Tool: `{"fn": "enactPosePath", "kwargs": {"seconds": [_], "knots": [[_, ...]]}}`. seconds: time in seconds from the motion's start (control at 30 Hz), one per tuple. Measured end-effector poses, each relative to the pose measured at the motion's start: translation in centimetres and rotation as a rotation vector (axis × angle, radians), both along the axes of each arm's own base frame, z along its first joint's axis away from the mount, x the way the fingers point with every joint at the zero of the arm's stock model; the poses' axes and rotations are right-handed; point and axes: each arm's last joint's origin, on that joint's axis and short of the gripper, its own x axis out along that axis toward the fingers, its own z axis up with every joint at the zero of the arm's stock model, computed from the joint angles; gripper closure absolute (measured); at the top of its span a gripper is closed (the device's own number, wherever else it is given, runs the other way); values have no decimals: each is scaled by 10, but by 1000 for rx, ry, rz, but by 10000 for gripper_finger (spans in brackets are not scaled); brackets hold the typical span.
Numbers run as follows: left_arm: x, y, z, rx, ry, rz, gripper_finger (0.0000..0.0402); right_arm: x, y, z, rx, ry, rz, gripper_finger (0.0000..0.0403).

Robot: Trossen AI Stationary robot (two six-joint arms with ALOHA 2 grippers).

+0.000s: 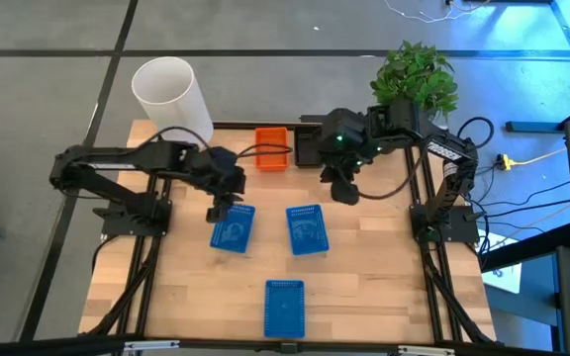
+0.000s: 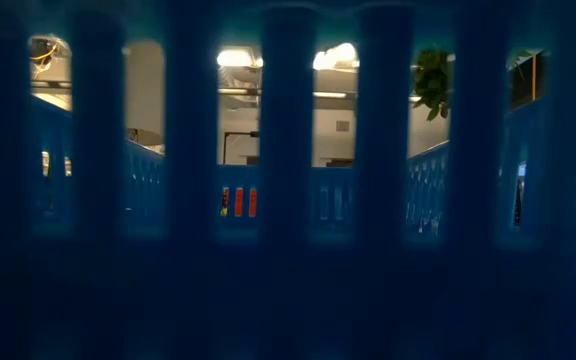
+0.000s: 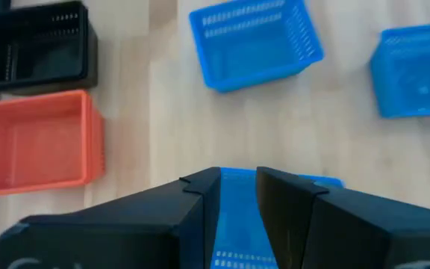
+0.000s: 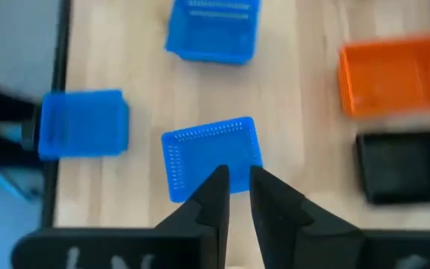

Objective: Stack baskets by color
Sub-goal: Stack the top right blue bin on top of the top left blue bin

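Observation:
Three blue baskets show on the wooden table. My left gripper (image 1: 218,211) is above the left one (image 1: 234,229). The second (image 1: 306,229) rests on its bottom at mid-table, and the third (image 1: 285,307) stands by the near edge, where its mesh (image 2: 288,200) fills the low view. At the far edge an orange basket (image 1: 272,148) stands beside a black basket (image 3: 36,48). My right gripper (image 4: 235,190) hovers high above the second blue basket (image 4: 211,157), its fingers a narrow gap apart with nothing between them. My left gripper has nothing between its two fingers, high above the blue basket. The fingers slant down from the table's left side. The basket lies well below them, flat on the table.
A tall white cylinder (image 1: 171,94) stands at the table's far left corner and a potted plant (image 1: 416,79) at the far right. Bare wood lies between the blue baskets and along the table's left and right sides.

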Motion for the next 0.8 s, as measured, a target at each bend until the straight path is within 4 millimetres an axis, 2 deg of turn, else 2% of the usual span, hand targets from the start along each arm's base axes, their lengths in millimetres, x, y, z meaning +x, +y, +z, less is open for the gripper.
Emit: {"fn": "enactPosePath", "kwargs": {"seconds": [0.13, 0.23, 0.37, 0.53, 0.7, 0.8], "knots": [[-12, -14, 10, -34, -46, -21, 324, 4, 3, -9, 100, 66, -279, 348], [-19, -23, 15, -38, -71, -43, 324, 8, 5, -23, 152, 133, -389, 348], [-30, -30, 20, 2, -83, -45, 324, 14, 6, -45, 225, 242, -529, 348], [-43, -37, 28, 32, -125, -59, 324, 18, 2, -77, 294, 381, -802, 348], [-55, -40, 33, 53, -147, -72, 324, 25, 4, -116, 351, 487, -875, 348], [-62, -40, 35, 72, -154, -63, 324, 39, 6, -136, 427, 424, -841, 348]]}}
